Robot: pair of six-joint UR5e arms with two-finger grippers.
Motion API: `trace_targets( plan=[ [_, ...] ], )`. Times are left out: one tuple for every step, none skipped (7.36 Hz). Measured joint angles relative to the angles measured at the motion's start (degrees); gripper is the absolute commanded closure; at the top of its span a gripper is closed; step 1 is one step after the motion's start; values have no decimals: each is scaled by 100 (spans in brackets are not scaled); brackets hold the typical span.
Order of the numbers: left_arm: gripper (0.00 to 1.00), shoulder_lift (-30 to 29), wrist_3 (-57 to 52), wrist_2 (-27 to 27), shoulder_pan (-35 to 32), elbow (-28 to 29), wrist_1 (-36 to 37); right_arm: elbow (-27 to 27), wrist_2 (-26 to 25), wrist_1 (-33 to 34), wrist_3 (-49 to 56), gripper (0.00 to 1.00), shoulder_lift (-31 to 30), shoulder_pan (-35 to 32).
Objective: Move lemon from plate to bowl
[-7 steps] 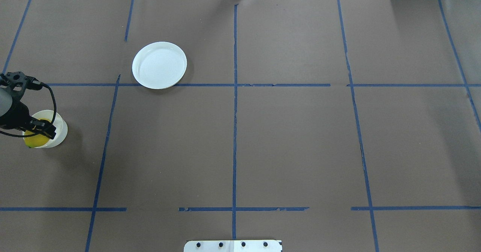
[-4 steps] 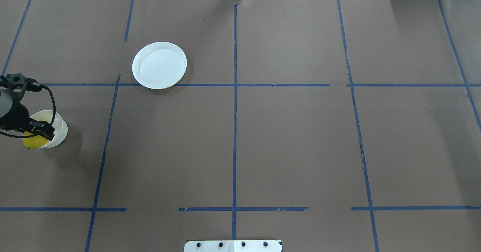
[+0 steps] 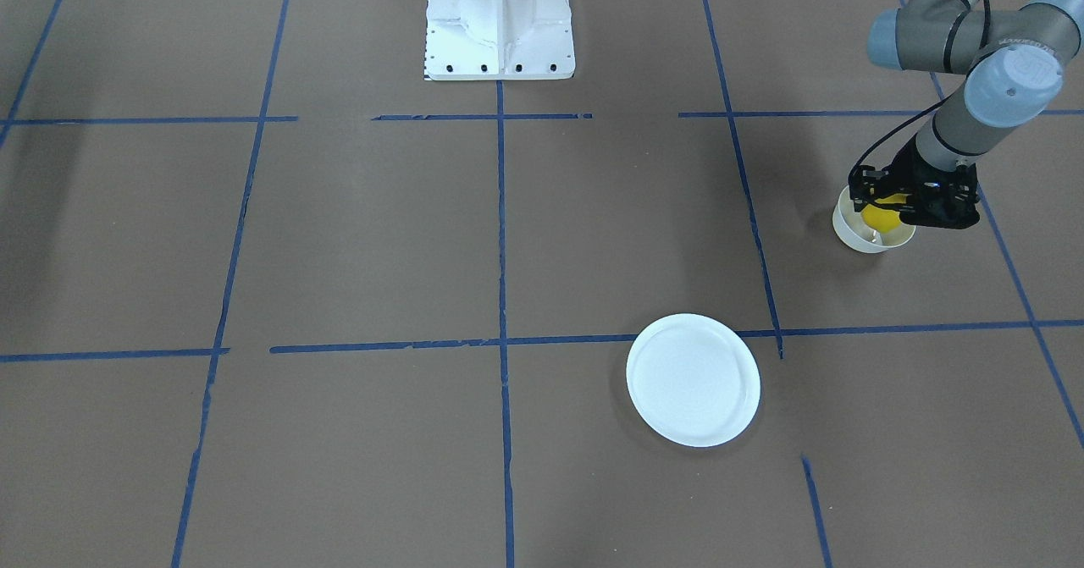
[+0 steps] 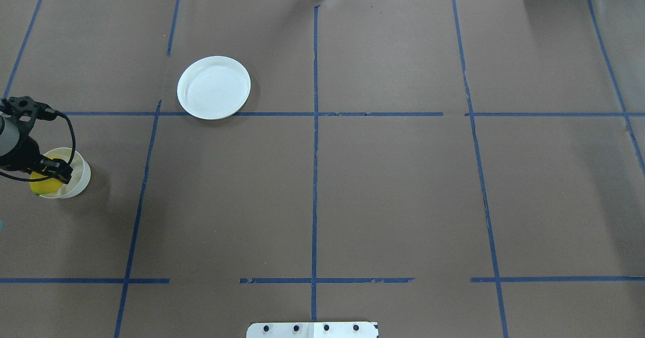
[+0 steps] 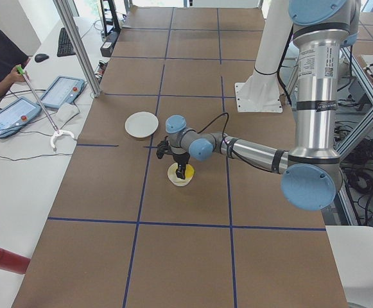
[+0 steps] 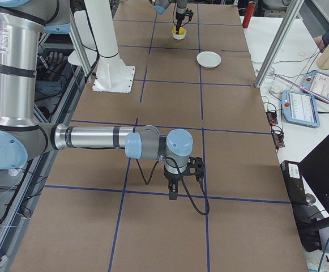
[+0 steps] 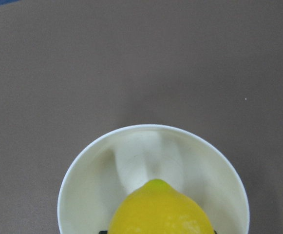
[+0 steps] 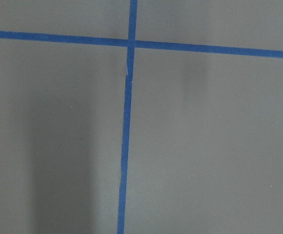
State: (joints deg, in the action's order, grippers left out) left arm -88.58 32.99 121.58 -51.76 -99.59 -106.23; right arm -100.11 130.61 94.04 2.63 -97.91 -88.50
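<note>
The yellow lemon (image 7: 160,212) is held in my left gripper (image 4: 49,176), which is shut on it. It hangs inside the rim of the small off-white bowl (image 7: 90,180) at the table's far left (image 4: 80,177). The front view shows the lemon (image 3: 881,216) in the bowl (image 3: 854,234) under the gripper (image 3: 896,205). The white plate (image 4: 213,87) lies bare, well apart (image 3: 693,379). My right gripper (image 6: 173,194) shows only in the right side view, above the table; I cannot tell whether it is open or shut.
Brown paper with blue tape lines (image 4: 314,126) covers the table. The robot's white base (image 3: 500,22) stands at the table's middle edge. An operator's desk with tablets (image 5: 19,109) lies beyond the far side.
My left gripper has shifted slightly left and lower with the lemon, which now sits deeper within the bowl's rim. The plate has not moved.
</note>
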Motion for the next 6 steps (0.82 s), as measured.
trace_targets(
  plan=[
    [1,-12,-160,-65,-13,20,-2,0,0,0,0,0,0,0],
    [1,-27,-294,-88,-38,29,-3,0,0,0,0,0,0,0],
    [1,-54,-351,-95,-65,32,-3,0,0,0,0,0,0,0],
    [1,-78,-364,-98,-79,33,-3,0,0,0,0,0,0,0],
    [1,-93,-367,-91,-131,9,-3,0,0,0,0,0,0,0],
    [1,-110,-384,-68,-300,-44,6,0,0,0,0,0,0,0]
  ],
)
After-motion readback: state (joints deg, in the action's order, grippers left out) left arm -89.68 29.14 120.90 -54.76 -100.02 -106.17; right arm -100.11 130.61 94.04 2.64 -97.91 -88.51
